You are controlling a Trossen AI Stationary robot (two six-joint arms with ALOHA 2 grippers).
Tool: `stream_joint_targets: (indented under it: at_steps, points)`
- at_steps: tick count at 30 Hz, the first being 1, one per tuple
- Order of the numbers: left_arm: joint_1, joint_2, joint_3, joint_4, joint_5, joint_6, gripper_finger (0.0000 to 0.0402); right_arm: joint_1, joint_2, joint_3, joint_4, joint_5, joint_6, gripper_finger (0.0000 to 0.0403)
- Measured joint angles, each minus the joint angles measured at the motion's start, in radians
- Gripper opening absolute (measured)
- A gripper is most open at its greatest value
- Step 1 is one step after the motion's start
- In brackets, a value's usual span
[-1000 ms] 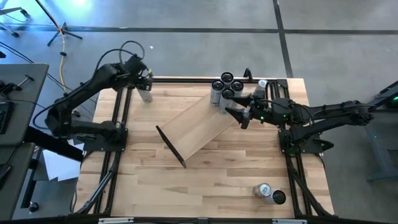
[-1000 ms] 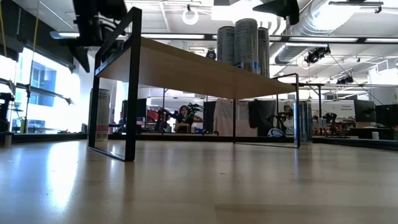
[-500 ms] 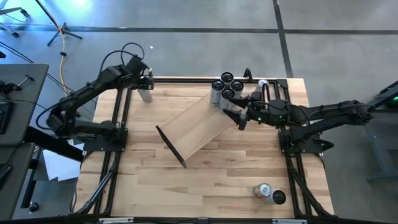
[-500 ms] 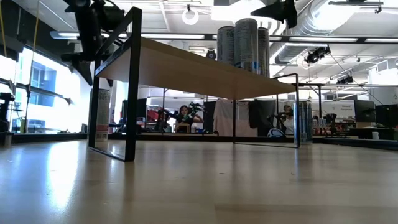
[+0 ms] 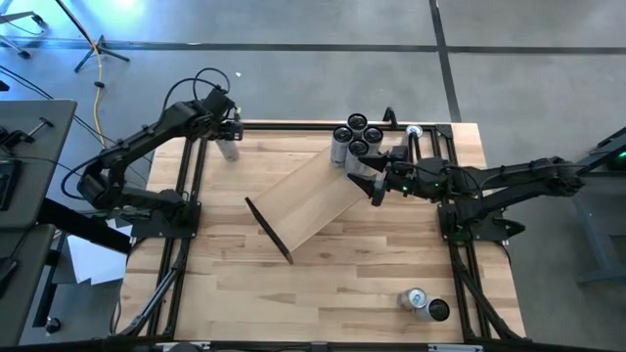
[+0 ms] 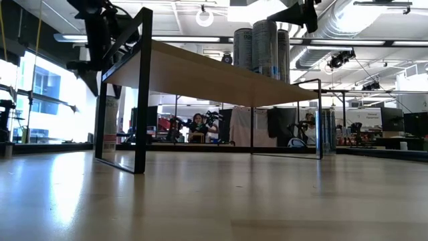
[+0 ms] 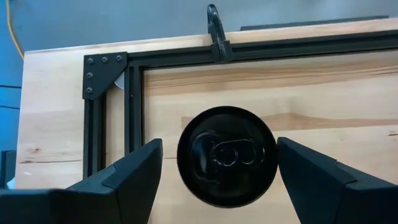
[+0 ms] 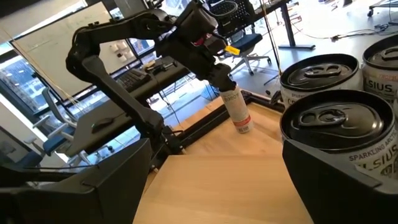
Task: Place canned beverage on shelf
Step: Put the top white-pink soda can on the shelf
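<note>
While the left gripper (image 7: 214, 180) hung above the slim white can (image 5: 228, 149) at upper left, fingers wide, the right gripper (image 5: 364, 176), also wide, crowded the dark-lidded cans (image 5: 354, 137) on the pale wood shelf (image 5: 315, 200); a nudge might topple them.

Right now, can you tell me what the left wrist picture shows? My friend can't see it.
Looking straight down, a white can with a black lid stands upright on the wooden table, seen from its top with the pull tab. The left gripper hangs over it with its jaws open, one dark finger on each side of the can, not touching. A black metal frame runs along the table's edge.
</note>
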Motion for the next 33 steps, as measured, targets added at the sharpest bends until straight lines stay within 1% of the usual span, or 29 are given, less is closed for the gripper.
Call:
stream_joint_targets:
  at_steps: [7, 17, 33]
  points:
    - [0.011, 0.035, 0.000, -0.003, 0.036, -0.003, 0.0285, 0.000, 0.000, 0.000, 0.000, -0.003, 0.000, 0.0351]
    - [0.011, 0.074, 0.000, -0.004, 0.040, -0.003, 0.0284, 0.000, 0.000, 0.000, 0.000, -0.003, 0.000, 0.0351]
    - [0.011, 0.075, 0.000, -0.007, 0.041, -0.011, 0.0284, 0.000, 0.000, 0.000, 0.000, -0.003, -0.003, 0.0351]
